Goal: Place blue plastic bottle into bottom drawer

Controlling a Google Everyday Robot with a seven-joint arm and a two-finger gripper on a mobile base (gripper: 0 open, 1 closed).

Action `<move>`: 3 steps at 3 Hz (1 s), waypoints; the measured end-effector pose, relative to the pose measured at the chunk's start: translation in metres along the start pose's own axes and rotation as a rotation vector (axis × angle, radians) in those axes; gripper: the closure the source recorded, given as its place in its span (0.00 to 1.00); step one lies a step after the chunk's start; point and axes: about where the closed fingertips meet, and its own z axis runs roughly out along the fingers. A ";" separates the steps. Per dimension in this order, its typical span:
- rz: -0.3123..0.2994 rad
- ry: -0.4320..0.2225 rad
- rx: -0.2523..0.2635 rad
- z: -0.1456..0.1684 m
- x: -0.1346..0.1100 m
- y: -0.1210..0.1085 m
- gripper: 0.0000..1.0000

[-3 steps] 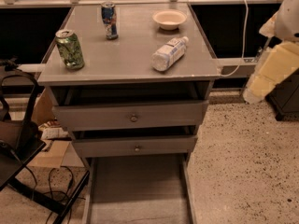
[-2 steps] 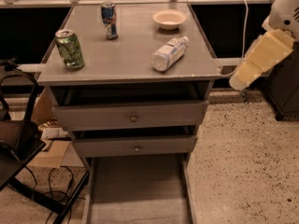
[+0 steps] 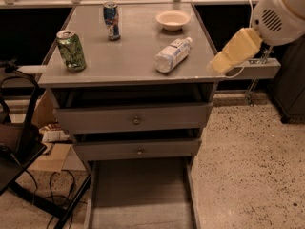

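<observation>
Entering from the upper right: the arm's white rounded housing (image 3: 281,11), vented on its face, high above the speckled floor (image 3: 248,166). Sloping down and leftward from it, a tan-yellow link (image 3: 240,46), narrowing toward the gripper (image 3: 215,67). Gripper end poised at the right edge of the grey tabletop (image 3: 119,61), near the front right corner and well above the surface. Spread or pressed together: cannot tell from this angle. Touching none of the objects on the table.

Lying on its side on the tabletop, right of centre: the blue plastic bottle (image 3: 171,56), white cap toward the back right, base toward the front. Near the gripper end but apart from it, with a strip of bare tabletop between.

Just behind the bottle, a shallow cream bowl (image 3: 172,19), upright. Farther left, a blue can (image 3: 111,20) standing toward the back and a green can (image 3: 71,50) standing near the left front edge, both well apart from the bottle.

Below the tabletop, the upper knobbed drawer (image 3: 133,119) and the lower knobbed drawer (image 3: 138,149), each pulled out slightly. Lowest of all, the bottom drawer (image 3: 142,199), drawn far out toward the camera, flat grey floor showing between low side rails, well below the bottle.

At the left, a black chair (image 3: 19,147) and pieces of cardboard (image 3: 50,156) on the floor.
</observation>
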 end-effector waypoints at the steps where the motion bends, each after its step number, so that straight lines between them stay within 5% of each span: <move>1: 0.086 -0.005 -0.001 -0.001 -0.001 0.001 0.00; 2: 0.123 0.016 -0.004 0.008 -0.024 -0.007 0.00; 3: 0.241 0.126 0.007 0.047 -0.063 -0.028 0.00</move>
